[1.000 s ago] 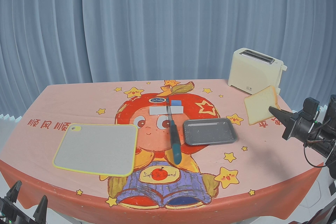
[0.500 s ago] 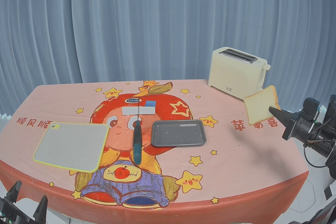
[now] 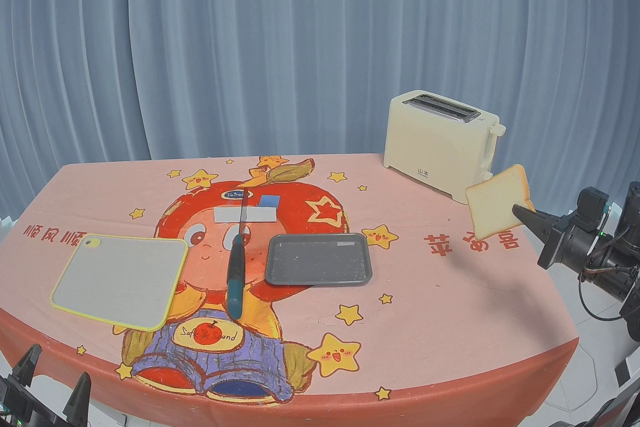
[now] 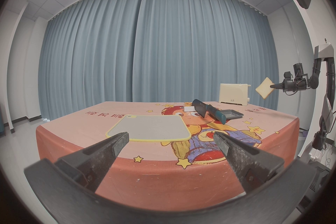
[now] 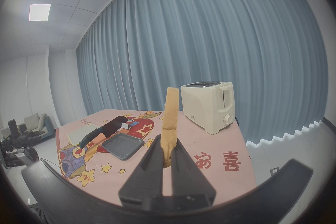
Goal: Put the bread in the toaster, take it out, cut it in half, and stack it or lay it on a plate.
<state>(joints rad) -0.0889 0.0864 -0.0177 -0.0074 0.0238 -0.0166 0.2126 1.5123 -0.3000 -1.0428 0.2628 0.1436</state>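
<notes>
Right, from the head view I see the bread (image 3: 497, 201) held in the air over the right edge of the tabletop (image 3: 433, 315), just in front of the toaster (image 3: 437, 145) and apart from it. The slice stands on edge, its broad face turned toward me and its long axis upright with a slight tilt. The right tool (image 3: 523, 212) pinches its lower right corner. That arm comes in from the right, roughly level, with the tool pointing left toward the slice. The knife (image 3: 235, 275) lies between the cutting board (image 3: 120, 279) and the grey tray (image 3: 319, 259), teal handle toward the near edge, blade pointing away. The left tool sits low at the near left corner, below the tabletop's edge.

From the left wrist view, the left tool (image 4: 170, 139) has its fingers spread wide with nothing between them, aimed level across the tabletop.

From the right wrist view, the slice shows edge-on, rising straight up out of the closed fingers, crust edge toward the camera, with the toaster's slots beyond it on the far right corner.
</notes>
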